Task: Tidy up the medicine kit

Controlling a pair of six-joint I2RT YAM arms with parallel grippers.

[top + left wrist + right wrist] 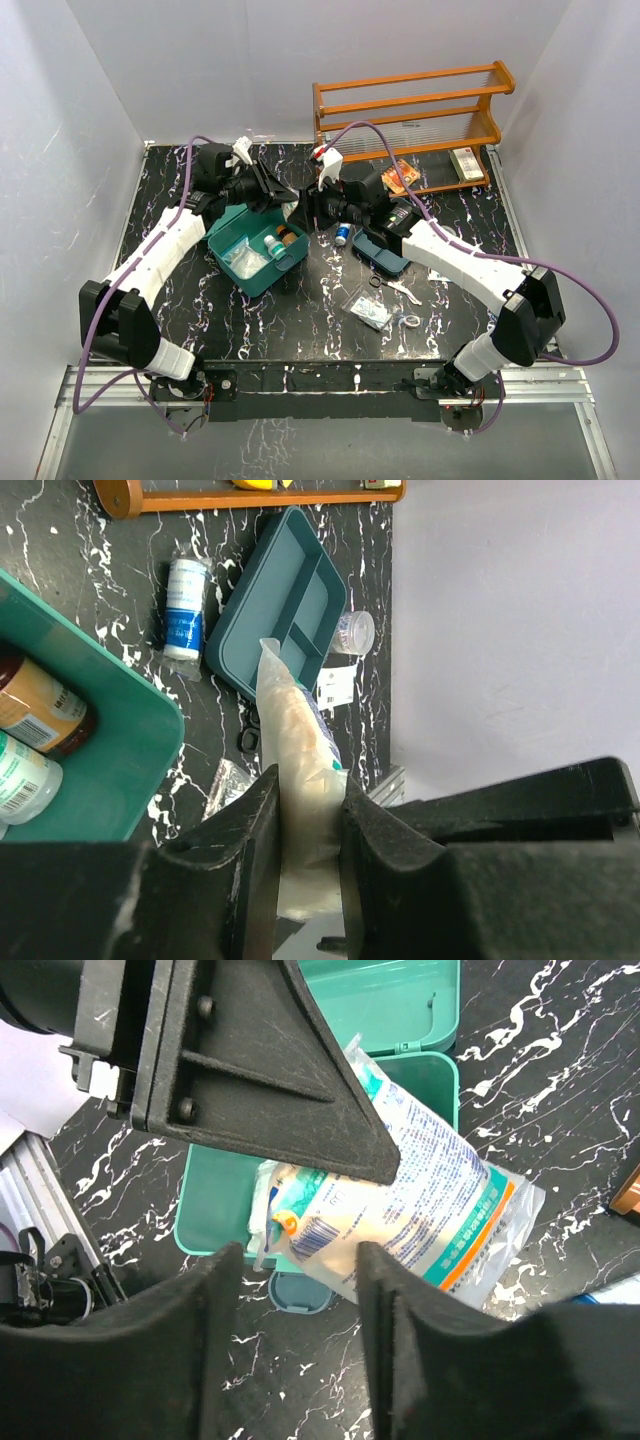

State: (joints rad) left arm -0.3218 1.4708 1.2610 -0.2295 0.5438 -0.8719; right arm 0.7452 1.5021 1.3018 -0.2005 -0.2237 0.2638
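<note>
Now, your medicine kit stands open on the left half of the black marbled table, its lid turned back toward the far side. Inside it you can see a brown bottle and a white bottle with green print, lying side by side, and a clear bag in the other end.

Above the kit's right edge, your left gripper is closed tightly on a soft cream-white pouch; both fingers press its sides. Your right gripper faces it with the fingers apart. The pouch's end sits in the gap, and I see no finger pressing on it.

Further right, a dark blue divided tray lies on the table, with a blue-labelled bottle lying just beside it and a small clear cup at its other side. An orange wooden rack stands at the far edge.
</note>
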